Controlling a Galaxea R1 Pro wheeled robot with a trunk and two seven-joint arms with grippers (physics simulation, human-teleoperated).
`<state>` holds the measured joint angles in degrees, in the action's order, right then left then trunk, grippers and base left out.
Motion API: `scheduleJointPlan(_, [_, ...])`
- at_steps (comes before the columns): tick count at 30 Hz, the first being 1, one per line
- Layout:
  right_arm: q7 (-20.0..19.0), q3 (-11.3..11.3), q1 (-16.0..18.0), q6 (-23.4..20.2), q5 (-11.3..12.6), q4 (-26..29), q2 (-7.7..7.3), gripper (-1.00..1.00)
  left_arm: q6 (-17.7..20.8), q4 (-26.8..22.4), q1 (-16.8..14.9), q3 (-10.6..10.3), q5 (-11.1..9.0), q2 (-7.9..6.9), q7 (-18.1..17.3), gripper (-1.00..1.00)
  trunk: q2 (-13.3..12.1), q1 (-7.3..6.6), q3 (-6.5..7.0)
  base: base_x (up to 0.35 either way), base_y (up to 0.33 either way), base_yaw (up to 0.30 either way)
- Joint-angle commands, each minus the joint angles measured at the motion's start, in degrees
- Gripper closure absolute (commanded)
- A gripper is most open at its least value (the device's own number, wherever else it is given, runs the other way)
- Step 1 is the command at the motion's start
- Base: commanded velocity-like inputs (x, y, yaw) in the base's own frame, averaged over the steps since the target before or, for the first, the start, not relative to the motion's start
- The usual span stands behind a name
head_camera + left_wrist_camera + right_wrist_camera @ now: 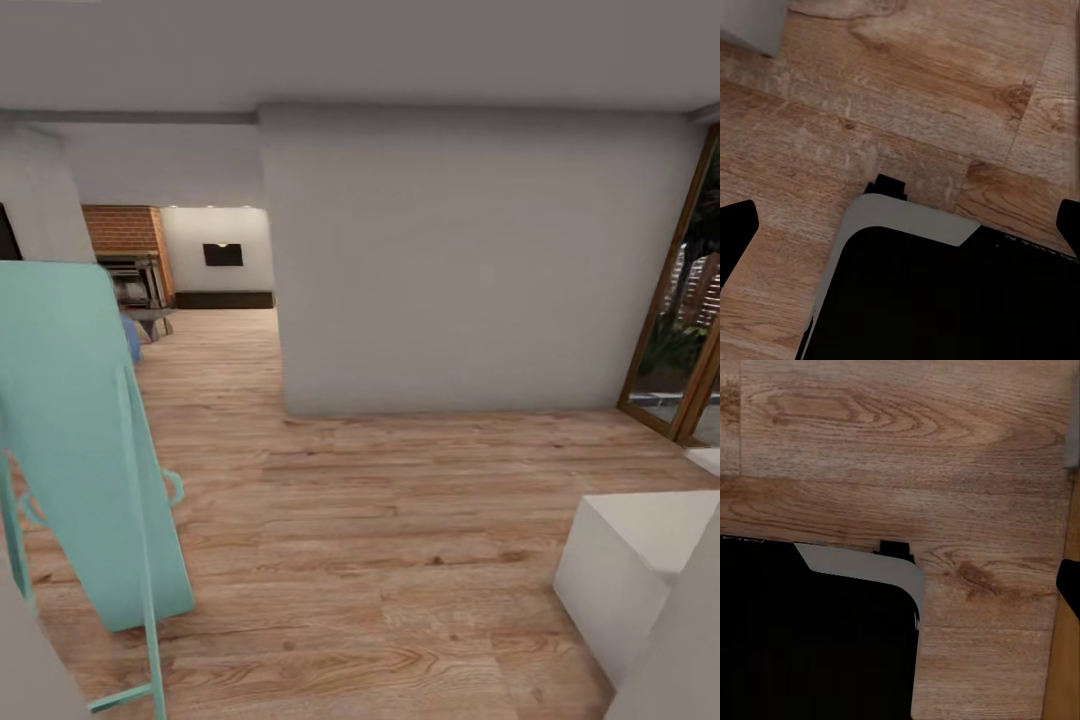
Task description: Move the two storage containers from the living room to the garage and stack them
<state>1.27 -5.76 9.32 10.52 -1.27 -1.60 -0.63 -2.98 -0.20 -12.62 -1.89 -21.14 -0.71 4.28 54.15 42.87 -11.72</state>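
In transit over light wood plank floor (380,560), facing a white wall block (470,270) straight ahead. To the far left, an opening into the living room (215,265): red brick column (125,232), black wall TV (222,254). Near left, a tall turquoise panel on a thin frame (85,440); near right, a white box-like block (630,570); far right, a wood-framed glass door (690,330).

Left tool (900,225) spread wide, dark fingertips (735,225) at both edges, nothing between, hanging over planks and the robot's black, pale-rimmed base (945,300). Right tool: one fingertip (1069,585) at the frame edge, so spread impossible to judge.

Storage containers nowhere in these pictures, presumably further into the living room.

Likely risks: clipping the turquoise frame or the wall corner when turning left, given the tight gap; snagging the white block on the right.
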Motion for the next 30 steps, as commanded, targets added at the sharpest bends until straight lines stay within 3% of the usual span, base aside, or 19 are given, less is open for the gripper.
scheduleJointPlan(1, [0.13, -0.39, 0.08, 0.29, -0.13, -0.17, 0.0, -1.0, -0.13, 0.02, -0.04, -0.22, -0.3, 0.01, 0.11, -1.0, 0.04, 0.04, -0.07, 0.324, 0.0, 0.0])
scheduleJointPlan(30, [0.13, -0.39, 0.08, 0.29, -0.13, -0.17, 0.0, -1.0, -0.09, 0.02, -0.04, -0.22, -0.3, 0.01, 0.11, -1.0, 0.04, 0.04, -0.07, 0.324, 0.0, 0.0])
